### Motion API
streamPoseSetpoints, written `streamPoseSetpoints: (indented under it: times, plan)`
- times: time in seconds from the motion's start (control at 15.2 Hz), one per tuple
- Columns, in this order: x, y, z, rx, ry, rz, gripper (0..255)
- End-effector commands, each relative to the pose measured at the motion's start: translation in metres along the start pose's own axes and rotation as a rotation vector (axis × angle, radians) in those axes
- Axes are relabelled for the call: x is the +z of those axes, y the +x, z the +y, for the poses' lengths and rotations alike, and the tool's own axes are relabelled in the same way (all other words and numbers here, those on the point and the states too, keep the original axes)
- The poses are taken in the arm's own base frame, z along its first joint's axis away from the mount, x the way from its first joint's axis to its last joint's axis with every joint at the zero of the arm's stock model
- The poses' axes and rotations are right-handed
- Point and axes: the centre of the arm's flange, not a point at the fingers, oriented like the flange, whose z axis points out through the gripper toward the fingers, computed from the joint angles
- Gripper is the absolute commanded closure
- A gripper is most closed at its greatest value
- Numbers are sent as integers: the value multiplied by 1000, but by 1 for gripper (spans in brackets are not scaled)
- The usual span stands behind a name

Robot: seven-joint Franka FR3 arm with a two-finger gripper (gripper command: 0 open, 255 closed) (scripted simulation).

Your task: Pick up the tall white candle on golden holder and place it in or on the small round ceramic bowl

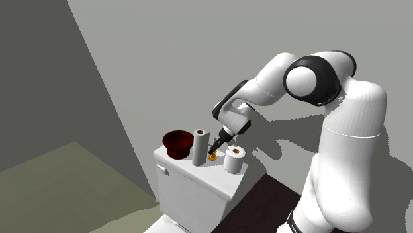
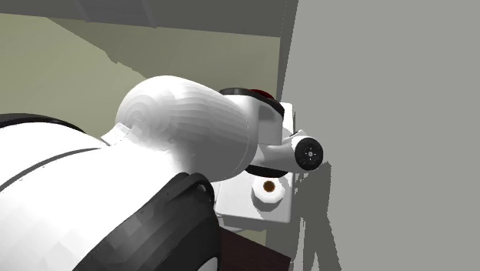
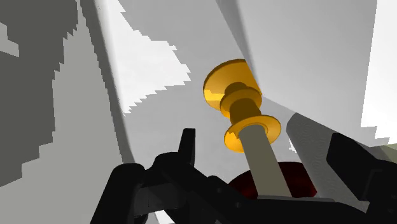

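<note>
White arm [image 1: 344, 132] bulks nearest in the shoulder view. It rises from the lower right and reaches up-left to a white toilet tank [image 1: 192, 192]. Black gripper [image 1: 222, 140] points down at the tank lid, btwn two paper rolls.

Wrist view: jaws released, fingers [image 3: 188, 149] standing apart. Candle [image 3: 266, 162] runs btwn them w/ a pale stem. It is nearer one finger than the other, w/ a gap on both sides, so it's not gripped. Past the stem is the golden holder [image 3: 236, 95]: collar, knob, then round base against the pale lid.

Shoulder view puts the holder's base on the lid, just beside the foot of the tall roll [image 1: 199, 149], which stands upright. Short roll [image 1: 234, 160] is also upright, on the candle's other side, toward the view's right.

Bowl [image 1: 177, 143] is dark red and round. It sits at the lid's end on the view's left, just beside the tall roll, w/ that roll btwn bowl and candle. Nothing is in it as far as its inside shows.

Second exterior view: arm bulk is closest. Beyond it the short roll shows from above w/ a brown core, and the bowl's red rim peeks over an arm link.

Farthest back is a grey wall [image 1: 198, 53] w/ the arm's shadow on it. Olive floor [image 1: 59, 172] lies at the shoulder view's lower left.
</note>
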Motion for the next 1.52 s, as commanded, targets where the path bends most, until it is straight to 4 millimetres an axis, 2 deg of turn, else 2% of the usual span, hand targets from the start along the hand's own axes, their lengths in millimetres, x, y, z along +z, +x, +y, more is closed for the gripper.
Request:
streamPoseSetpoints:
  times: [0.0,0.2,0.26,0.86,1.45]
  plan:
    - [1,-3,4,11,-4,-4,0]
    - [1,-3,4,11,-4,-4,0]
    - [1,-3,4,11,-4,-4,255]
    - [1,-3,4,11,-4,-4,255]
    - [-42,16,-4,11,-4,-4,255]
